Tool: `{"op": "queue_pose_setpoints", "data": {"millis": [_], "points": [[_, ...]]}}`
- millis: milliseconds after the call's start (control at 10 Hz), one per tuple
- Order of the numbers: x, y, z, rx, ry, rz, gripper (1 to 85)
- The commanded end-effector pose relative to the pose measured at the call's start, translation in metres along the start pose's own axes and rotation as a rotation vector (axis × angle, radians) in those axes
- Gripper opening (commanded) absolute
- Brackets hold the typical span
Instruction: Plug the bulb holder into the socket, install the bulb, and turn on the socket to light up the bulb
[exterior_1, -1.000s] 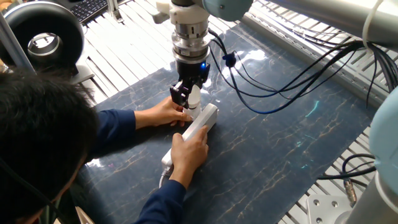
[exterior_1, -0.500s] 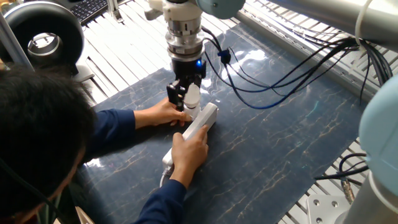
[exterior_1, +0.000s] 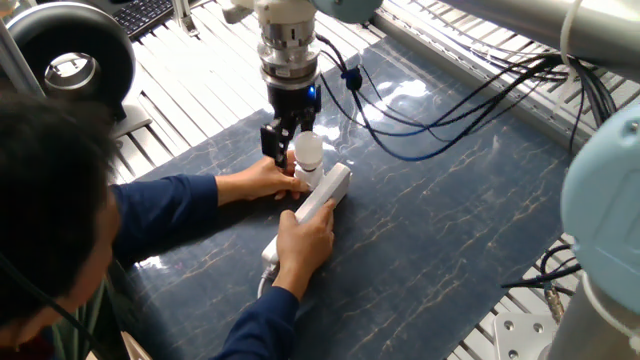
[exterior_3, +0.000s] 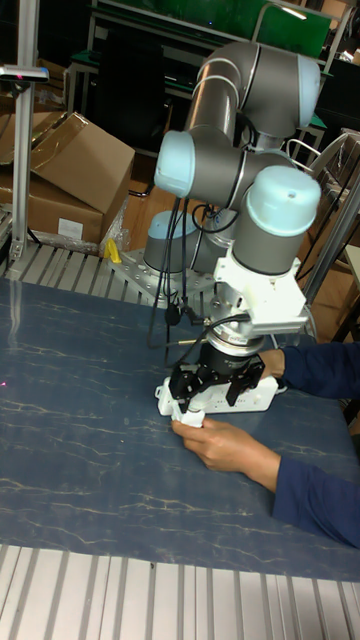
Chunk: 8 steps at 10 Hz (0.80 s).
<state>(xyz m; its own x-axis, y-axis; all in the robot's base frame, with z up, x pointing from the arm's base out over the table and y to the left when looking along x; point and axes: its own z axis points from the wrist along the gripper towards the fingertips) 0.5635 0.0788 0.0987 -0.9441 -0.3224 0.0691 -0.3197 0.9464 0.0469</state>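
Note:
The socket (exterior_1: 330, 190) is a long white strip lying on the dark blue mat, held down by a person's two hands. At its far end the bulb (exterior_1: 308, 150) stands upright with its round top up. The bulb holder beneath it is partly hidden by the person's fingers. My gripper (exterior_1: 285, 143) hangs just left of and above the bulb, open, with nothing between its fingers. In the tall fixed view my gripper (exterior_3: 213, 390) spreads wide over the socket (exterior_3: 262, 400), and the bulb is hard to make out behind it.
One of the person's hands (exterior_1: 262, 181) steadies the socket's far end, the other hand (exterior_1: 305, 240) grips its near end. Black cables (exterior_1: 450, 120) hang from the arm over the mat. A black ring-shaped device (exterior_1: 70, 62) stands at back left. Cardboard boxes (exterior_3: 70, 170) sit behind the table.
My gripper has drifted left and up, off the bulb it surrounded a second ago. The bulb stays standing on the socket. The hands have hardly moved.

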Motion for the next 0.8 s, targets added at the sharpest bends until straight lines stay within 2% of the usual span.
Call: {"op": "queue_pose_setpoints", "data": {"millis": [0, 100, 200, 300, 400, 500, 600, 700], "points": [[-0.014, -0.03, -0.04, 0.085, 0.057, 0.06, 29.3], [-0.016, -0.046, -0.054, 0.143, 0.093, 0.105, 1.0], [-0.025, -0.035, -0.067, 0.103, 0.08, 0.14, 1.0], [-0.04, -0.042, -0.076, 0.115, 0.02, 0.126, 1.0], [-0.054, -0.046, -0.08, 0.116, -0.059, 0.125, 1.0], [-0.06, -0.047, -0.085, 0.12, -0.105, 0.135, 1.0], [-0.064, -0.046, -0.088, 0.124, -0.129, 0.149, 1.0], [-0.059, -0.049, -0.088, 0.138, -0.116, 0.149, 1.0]]}}
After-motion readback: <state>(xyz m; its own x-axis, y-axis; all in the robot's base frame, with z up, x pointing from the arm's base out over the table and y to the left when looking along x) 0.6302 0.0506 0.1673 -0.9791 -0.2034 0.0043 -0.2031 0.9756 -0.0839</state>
